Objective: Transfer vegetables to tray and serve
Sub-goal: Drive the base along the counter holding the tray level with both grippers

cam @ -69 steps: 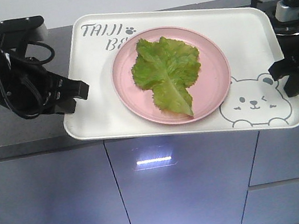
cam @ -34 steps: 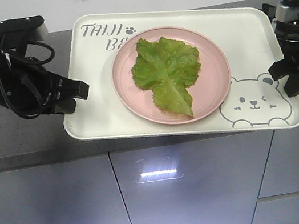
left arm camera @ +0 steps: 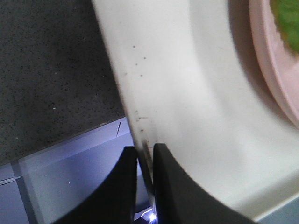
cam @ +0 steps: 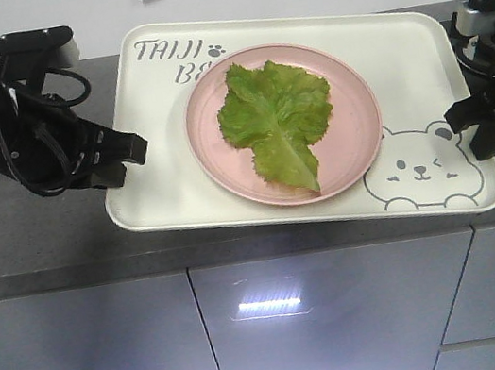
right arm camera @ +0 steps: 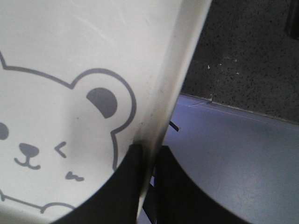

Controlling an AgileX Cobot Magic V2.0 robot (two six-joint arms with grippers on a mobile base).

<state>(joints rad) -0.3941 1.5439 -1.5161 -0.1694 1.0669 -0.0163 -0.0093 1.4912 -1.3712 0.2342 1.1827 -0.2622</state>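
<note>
- The tray (cam: pixel 164 176) juts its near edge past the bench's (cam: pixel 28 247) front edge, with its near right corner out over the cabinet fronts (cam: pixel 302 329). I judge the step in hand is the serving carry. The tray is held up clear of the bench.
- My left pincer (left arm camera: pixel 145 163) is pinched narrow on the tray's left rim, close to the near left corner. My right pincer (right arm camera: pixel 147 161) clamps the right rim the same way, beside the bear drawing (right arm camera: pixel 56 135). Each bite takes only the thin lip, so I should squeeze firmly and move both arms at one height and one pace.
- The pink plate (cam: pixel 360 141) sits loose at the tray's middle. Any tilt could slide it, so level matters most.
- The lettuce leaf (cam: pixel 280 122) lies flat on the plate, its narrow end toward the near edge. It looks light, so no jerks.
- The far edge, by the lettering (cam: pixel 171 50), lies over the bench.
</note>
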